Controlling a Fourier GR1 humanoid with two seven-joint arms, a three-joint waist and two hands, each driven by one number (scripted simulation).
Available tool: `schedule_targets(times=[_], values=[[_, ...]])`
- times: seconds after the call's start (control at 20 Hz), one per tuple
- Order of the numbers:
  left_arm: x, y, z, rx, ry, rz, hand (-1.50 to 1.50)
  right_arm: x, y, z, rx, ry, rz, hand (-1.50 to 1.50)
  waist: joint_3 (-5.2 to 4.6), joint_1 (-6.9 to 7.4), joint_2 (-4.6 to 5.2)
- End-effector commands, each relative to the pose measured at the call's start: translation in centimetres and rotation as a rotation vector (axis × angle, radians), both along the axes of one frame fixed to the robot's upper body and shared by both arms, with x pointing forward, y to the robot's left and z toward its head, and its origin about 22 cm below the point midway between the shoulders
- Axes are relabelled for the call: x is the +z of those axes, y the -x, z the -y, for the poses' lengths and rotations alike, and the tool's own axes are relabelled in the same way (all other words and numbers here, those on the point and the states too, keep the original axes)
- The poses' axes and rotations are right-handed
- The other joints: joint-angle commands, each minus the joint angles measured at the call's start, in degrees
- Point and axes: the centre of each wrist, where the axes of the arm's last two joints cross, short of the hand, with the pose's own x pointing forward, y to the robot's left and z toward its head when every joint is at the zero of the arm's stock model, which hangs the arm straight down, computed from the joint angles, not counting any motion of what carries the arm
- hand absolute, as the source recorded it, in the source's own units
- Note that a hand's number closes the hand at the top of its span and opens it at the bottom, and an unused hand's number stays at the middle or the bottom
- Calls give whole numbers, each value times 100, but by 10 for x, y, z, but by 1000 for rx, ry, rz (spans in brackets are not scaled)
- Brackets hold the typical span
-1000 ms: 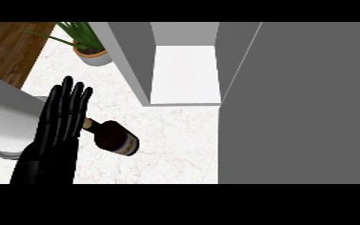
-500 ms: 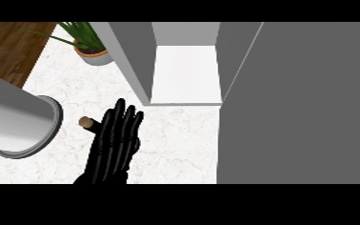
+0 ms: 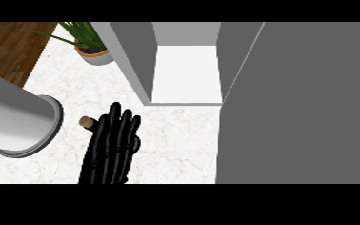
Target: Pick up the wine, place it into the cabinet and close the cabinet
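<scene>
Robot hand [image 3: 111, 145] flat over wine [image 3: 87, 122]

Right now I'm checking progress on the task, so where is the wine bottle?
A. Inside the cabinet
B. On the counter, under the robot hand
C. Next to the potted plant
B: the wine bottle shows only its corked neck and a bit of its base, poking out from under the robot hand on the counter, in front of the open cabinet.

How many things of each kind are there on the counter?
Wine bottle, mostly under the black hand: 1
Potted plant: 1
Open cabinet: 1
Grey cylinder at left: 1
Total: 4 things, plus 1 hand
</scene>
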Motion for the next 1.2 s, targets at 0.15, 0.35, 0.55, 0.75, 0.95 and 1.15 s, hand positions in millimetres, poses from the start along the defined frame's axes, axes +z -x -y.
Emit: schedule_targets(times=[0.15, 0.35, 0.55, 0.75, 0.95, 1.15], values=[[17, 13, 10, -22, 88, -19, -150, 28, 21, -5, 6, -16, 20, -150, -2, -2, -5], [25, 23, -5, 31, 92, -13, -150, 36, 13, -15, -6, -25, 16, -150, -6, 45, -5], [29, 22, -4, 59, 75, -20, -150, 32, 24, -12, 1, -13, 12, -150, 0, 12, -14], [36, 31, -29, 89, 76, -30, -150, 32, 23, -5, -24, -24, 37, -150, 1, 24, -23], [37, 22, -40, 134, 51, -32, -150, 27, 15, -5, -24, -13, 16, -150, -2, 27, -6], [37, 15, -54, 158, 45, -23, -150, 38, 15, -11, -27, -35, 40, -150, -9, 22, 1]])
